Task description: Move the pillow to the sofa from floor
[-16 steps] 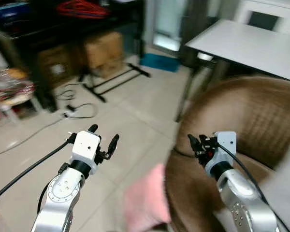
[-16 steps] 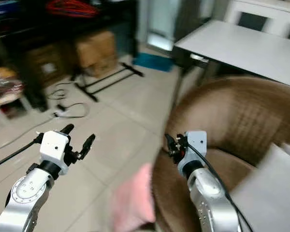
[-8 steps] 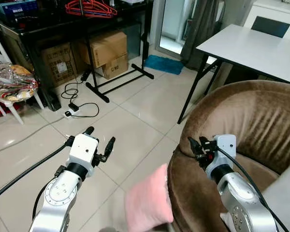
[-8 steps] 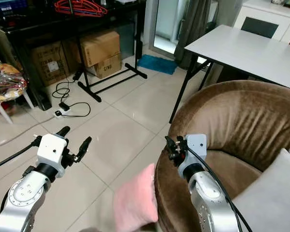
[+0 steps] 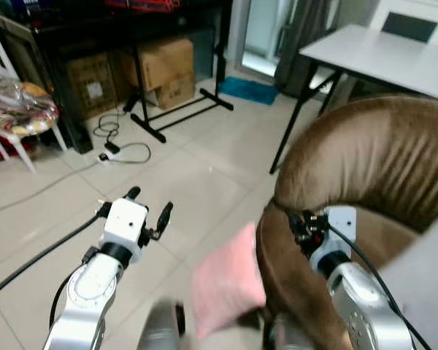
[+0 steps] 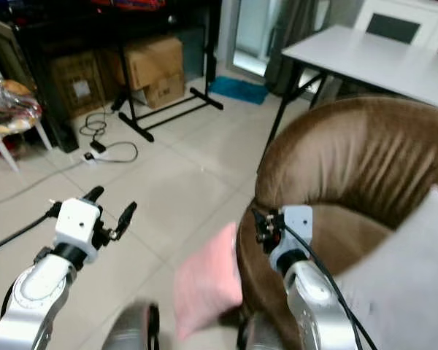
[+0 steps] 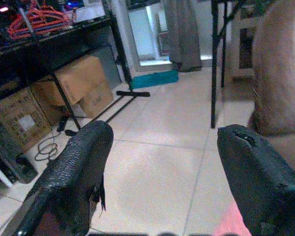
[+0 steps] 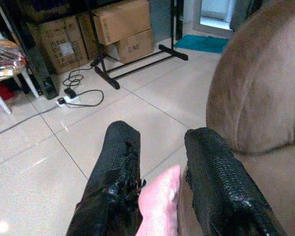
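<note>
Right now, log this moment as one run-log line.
pillow: pink, on floor, leaning against sofa | left gripper: open, above floor | right gripper: open, at sofa edge | pickup: not yet done

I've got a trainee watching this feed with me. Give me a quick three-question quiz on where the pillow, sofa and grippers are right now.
1. True or false: the pink pillow lies on the seat of the brown sofa.
2. Which gripper has its fingers spread wider? A. left gripper B. right gripper
3. Fill in: in the head views the pillow stands on the floor, leaning against the sofa's outer ____.

Key
1. False: it is on the tiled floor beside the sofa.
2. A: its wrist view shows a wide gap between the fingers; neither gripper holds anything.
3. Side.
</note>
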